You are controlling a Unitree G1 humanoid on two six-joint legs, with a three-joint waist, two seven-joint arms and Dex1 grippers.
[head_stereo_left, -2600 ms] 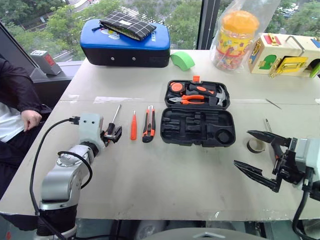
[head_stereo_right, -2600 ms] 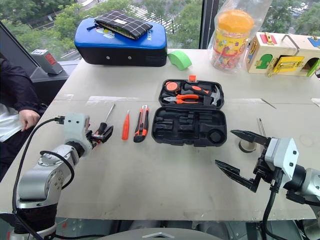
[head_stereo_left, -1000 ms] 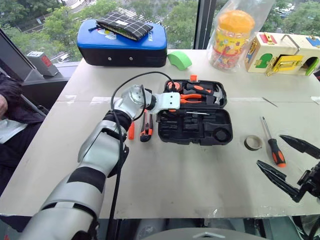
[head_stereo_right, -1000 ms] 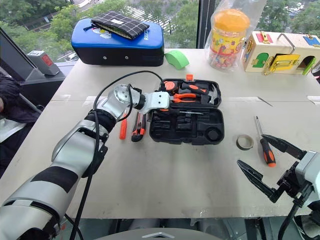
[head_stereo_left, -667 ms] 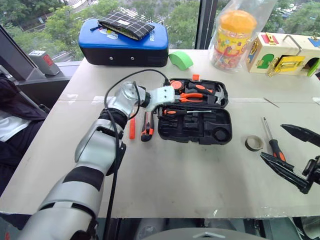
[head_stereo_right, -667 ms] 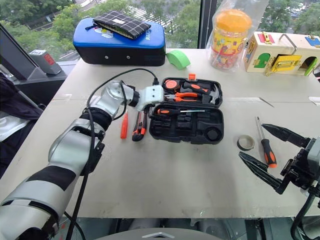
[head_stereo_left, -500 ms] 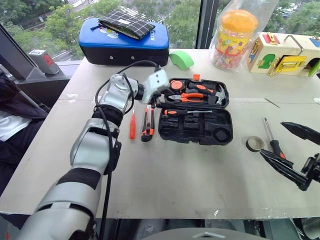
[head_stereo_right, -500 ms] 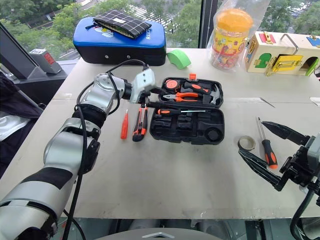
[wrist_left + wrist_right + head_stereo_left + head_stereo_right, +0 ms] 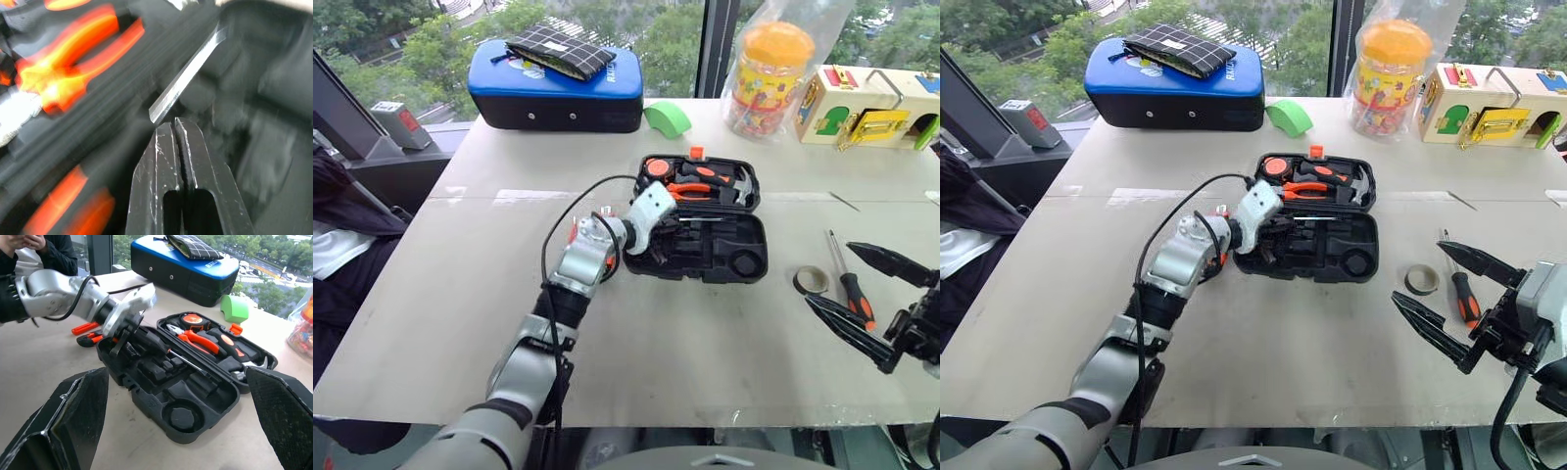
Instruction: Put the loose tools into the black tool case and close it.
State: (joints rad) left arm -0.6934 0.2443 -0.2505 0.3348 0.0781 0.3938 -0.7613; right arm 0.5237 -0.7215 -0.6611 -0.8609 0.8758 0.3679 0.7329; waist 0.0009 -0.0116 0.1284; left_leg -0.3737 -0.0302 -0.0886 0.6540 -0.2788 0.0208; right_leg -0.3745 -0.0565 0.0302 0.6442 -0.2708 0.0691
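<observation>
The black tool case (image 9: 1310, 223) lies open mid-surface, moulded matte plastic with rounded corners. One screwdriver (image 9: 188, 363), thin steel shaft, rests inside; a second (image 9: 849, 283) lies by one tape roll (image 9: 811, 281). Left end effector (image 9: 174, 128) fingers pressed together, seemingly empty, over the case; right end effector (image 9: 1450, 293) spread wide.

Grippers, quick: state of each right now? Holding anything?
Left gripper: shut, fingers pressed together, nothing between them, over the black tool case.
Right gripper: open wide, empty, near the screwdriver on the table.
</observation>
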